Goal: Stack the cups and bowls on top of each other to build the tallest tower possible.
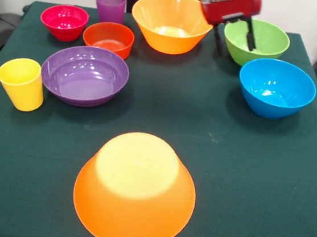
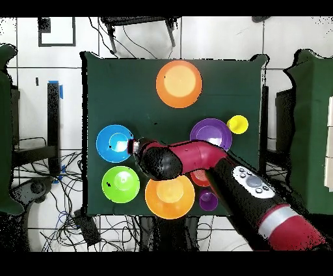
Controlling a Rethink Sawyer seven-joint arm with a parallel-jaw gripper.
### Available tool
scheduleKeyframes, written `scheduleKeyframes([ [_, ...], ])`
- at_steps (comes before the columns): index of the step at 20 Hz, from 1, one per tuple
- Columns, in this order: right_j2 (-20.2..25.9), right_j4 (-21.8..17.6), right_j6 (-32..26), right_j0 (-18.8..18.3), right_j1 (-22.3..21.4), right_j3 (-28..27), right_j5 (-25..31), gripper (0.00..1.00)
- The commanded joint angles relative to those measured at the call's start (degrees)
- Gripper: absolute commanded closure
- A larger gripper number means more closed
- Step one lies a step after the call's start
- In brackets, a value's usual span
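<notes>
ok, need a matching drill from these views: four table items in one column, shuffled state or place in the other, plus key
Items:
1. near large orange bowl
2. yellow cup
3. green bowl
4. purple cup

State or place (front view):
A. upright, beside the wide purple bowl
B. upside down, alone
C. back row, behind the orange-red bowl
D. behind the blue bowl

Pairs: 1-B, 2-A, 3-D, 4-C

The bowls, such as the upturned orange bowl and the blue bowl, look like smooth glossy plastic. The purple cup is translucent, the yellow cup opaque. Matt dark green cloth covers the counter.
</notes>
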Motion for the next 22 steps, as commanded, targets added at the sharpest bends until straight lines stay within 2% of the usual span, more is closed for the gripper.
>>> scheduleKeyframes([
  [1,-10.88,1.36,12.46,6.48,3.73,-1.6,-6.25,0.0],
  [6,-17.78,0.42,14.72,11.57,9.1,-4.95,-12.97,0.0],
  [9,-19.79,0.18,13.9,12.35,10.91,-6.42,-14.75,0.0],
  [17,-23.86,1.31,11.81,13.92,10.32,-7.18,-16.55,0.0],
  [22,-25.83,2.44,12.54,16.13,13.95,-9.32,-19.74,0.0],
])
